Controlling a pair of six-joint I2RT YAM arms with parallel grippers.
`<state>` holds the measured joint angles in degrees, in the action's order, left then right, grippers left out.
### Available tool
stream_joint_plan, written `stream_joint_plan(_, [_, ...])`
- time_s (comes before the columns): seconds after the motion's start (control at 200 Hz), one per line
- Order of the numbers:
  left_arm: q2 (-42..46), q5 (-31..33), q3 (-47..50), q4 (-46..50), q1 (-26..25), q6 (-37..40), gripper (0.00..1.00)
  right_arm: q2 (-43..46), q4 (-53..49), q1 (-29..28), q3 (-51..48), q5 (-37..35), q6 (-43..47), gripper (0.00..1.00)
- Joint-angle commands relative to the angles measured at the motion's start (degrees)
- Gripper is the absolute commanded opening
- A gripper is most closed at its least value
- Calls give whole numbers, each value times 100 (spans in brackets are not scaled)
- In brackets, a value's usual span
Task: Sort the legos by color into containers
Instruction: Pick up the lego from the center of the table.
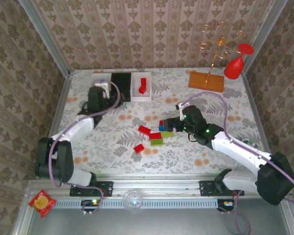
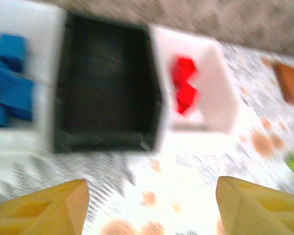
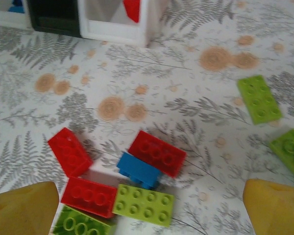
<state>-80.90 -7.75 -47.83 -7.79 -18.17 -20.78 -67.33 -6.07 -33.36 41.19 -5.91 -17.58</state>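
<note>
Three containers stand in a row at the back: a white bin (image 2: 19, 142) holding blue legos (image 2: 10, 83), an empty black bin (image 2: 108, 83), and a white bin (image 2: 220, 98) holding red legos (image 2: 183, 83). My left gripper (image 2: 152, 208) hovers open just in front of them, nothing between its yellow fingers (image 2: 44, 210); the view is motion-blurred. My right gripper (image 3: 149, 210) is open above a loose pile: a blue brick (image 3: 138, 170), red bricks (image 3: 157, 152) (image 3: 71, 151) (image 3: 89, 196) and a lime brick (image 3: 143, 204). More green legos (image 3: 258, 98) lie to the right.
A lone red brick (image 1: 138, 148) lies nearer the front of the floral tablecloth. A wooden base with a wire rack (image 1: 206, 81) and a red wine glass (image 1: 235, 66) stand at the back right. Patterned walls enclose the table.
</note>
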Motion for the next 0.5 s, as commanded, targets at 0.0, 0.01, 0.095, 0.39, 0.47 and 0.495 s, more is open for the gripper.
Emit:
stream_joint_plan(0.0, [248, 208, 471, 27, -700, 243, 73, 258, 301, 125, -368, -202, -11, 98])
stream_joint_plan(0.01, [270, 211, 493, 55, -737, 294, 73, 274, 334, 134, -397, -207, -20, 98])
stream_joint_plan(0.095, [435, 369, 615, 487, -1325, 639, 75, 367, 460, 181, -551, -205, -28, 98])
stream_joint_plan(0.39, [-29, 853, 802, 1455, -2198, 1423, 79, 415, 549, 251, -710, -140, -45, 99])
stream_joint_plan(0.47, [-221, 950, 867, 1354, -2296, 1478, 79, 370, 554, 252, -716, -76, -68, 99])
stream_joint_plan(0.495, [-259, 944, 893, 1328, -2319, 1483, 79, 363, 556, 252, -718, -56, -75, 99])
